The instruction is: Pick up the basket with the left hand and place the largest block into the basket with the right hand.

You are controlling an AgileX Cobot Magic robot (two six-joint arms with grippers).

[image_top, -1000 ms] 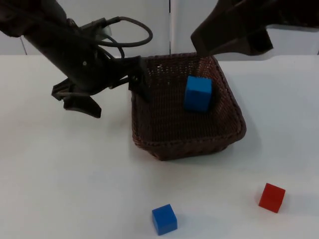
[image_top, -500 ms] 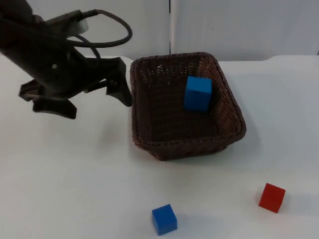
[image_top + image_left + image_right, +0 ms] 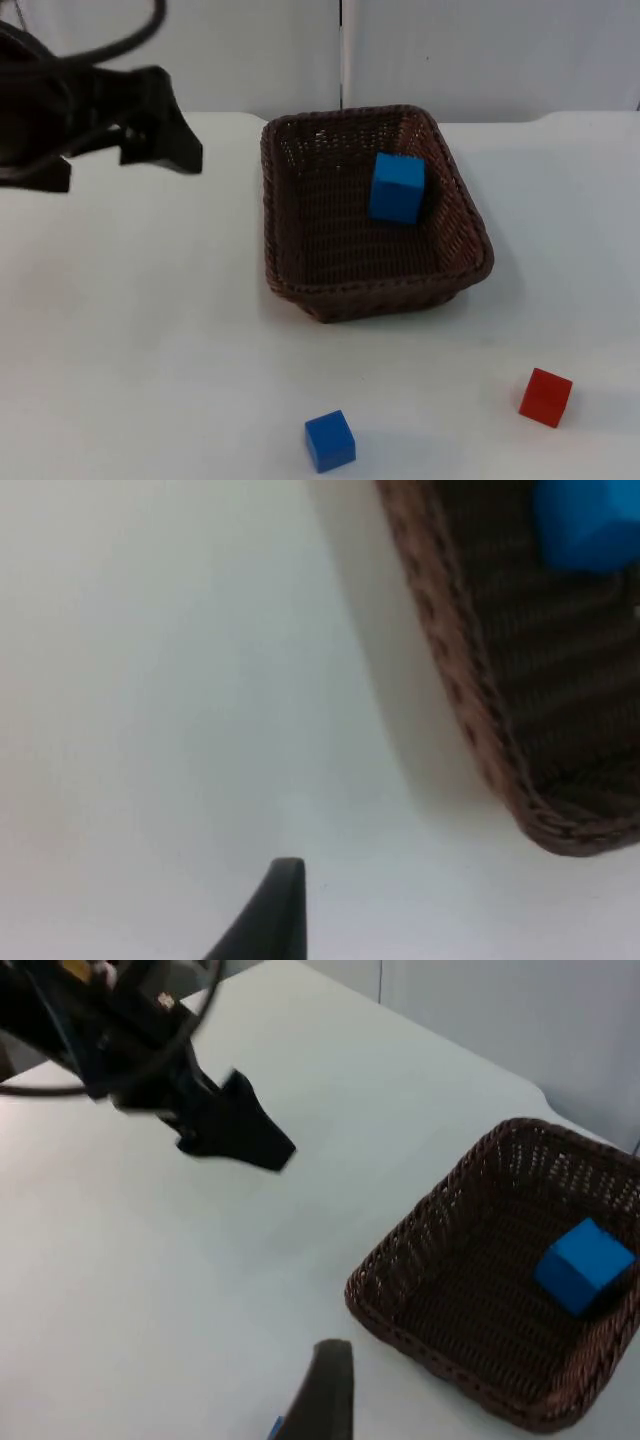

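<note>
Dark brown wicker basket sits flat on the worktop, and the big blue block is inside it, leaning against the right wall.

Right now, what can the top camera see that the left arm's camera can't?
The top view alone has the small blue block and the red block on the white table in front of the basket, plus the left hand off to the basket's left. The left wrist view alone has a close look at one stretch of the basket's woven rim with table beside it. Both share the brown basket with the big blue block inside.
</note>
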